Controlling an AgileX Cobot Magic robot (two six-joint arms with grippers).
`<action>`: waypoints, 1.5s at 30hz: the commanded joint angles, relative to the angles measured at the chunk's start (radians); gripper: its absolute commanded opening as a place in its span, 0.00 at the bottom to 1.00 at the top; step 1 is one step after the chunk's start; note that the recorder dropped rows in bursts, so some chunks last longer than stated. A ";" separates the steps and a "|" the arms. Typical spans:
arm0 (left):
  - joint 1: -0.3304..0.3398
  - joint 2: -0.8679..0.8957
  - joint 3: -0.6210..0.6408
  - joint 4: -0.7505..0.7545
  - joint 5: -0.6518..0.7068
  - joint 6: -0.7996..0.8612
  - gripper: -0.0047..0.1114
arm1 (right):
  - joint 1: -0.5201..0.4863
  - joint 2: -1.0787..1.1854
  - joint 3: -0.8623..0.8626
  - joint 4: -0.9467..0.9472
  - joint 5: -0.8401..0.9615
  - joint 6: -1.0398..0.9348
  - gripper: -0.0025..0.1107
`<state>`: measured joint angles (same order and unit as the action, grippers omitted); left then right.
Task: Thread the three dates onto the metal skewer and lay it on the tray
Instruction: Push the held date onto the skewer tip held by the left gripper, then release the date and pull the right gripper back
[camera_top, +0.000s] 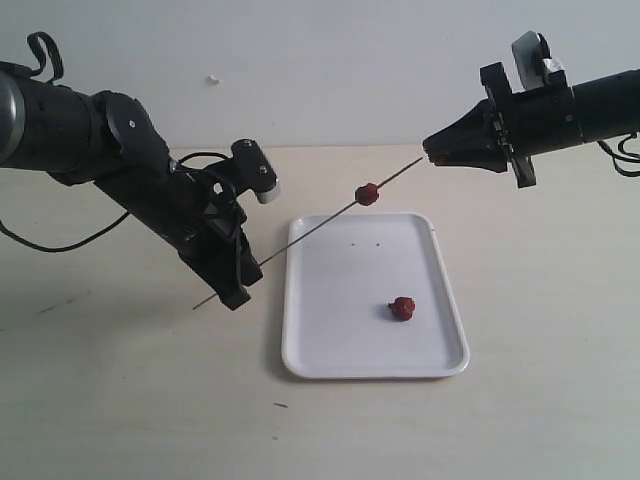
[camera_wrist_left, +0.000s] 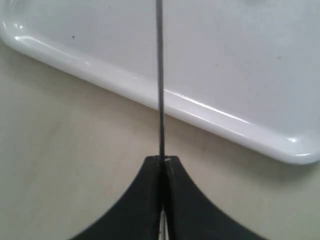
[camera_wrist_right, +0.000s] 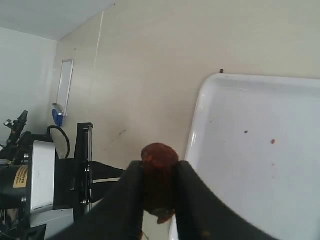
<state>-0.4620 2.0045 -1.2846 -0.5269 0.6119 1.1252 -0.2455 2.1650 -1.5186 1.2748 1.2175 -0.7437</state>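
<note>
Tray (camera_top: 330, 335) lies below, between the pincers, a loose date (camera_top: 402, 308) on it. Left pincer (camera_wrist_left: 162, 162) clamps the skewer (camera_top: 310, 228) (threaded date (camera_top: 367, 194) midway); right pincer (camera_top: 430, 150) grips a third date (camera_wrist_right: 159, 172) at its tip. An off-centre push could bend or twist it.

The left arm (camera_top: 80, 125) is reaching down low, and the left gripper (camera_top: 236, 292) is pinching the metal skewer (camera_top: 300, 238) tight. The right arm (camera_top: 600, 100) is reaching in high, and the right gripper (camera_top: 430, 150) is squeezing a date (camera_wrist_right: 160, 152).
</note>
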 joint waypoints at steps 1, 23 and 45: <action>-0.004 -0.003 0.003 -0.011 -0.009 0.004 0.04 | 0.002 -0.006 -0.005 0.001 0.004 -0.014 0.20; -0.006 -0.003 0.003 -0.018 0.002 0.023 0.04 | 0.074 -0.006 -0.005 -0.033 0.004 -0.024 0.20; -0.008 -0.003 0.003 -0.074 -0.025 0.023 0.04 | 0.147 -0.006 -0.005 -0.022 0.004 -0.052 0.20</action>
<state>-0.4620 2.0059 -1.2827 -0.5761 0.6039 1.1438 -0.1058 2.1650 -1.5186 1.2454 1.1974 -0.7778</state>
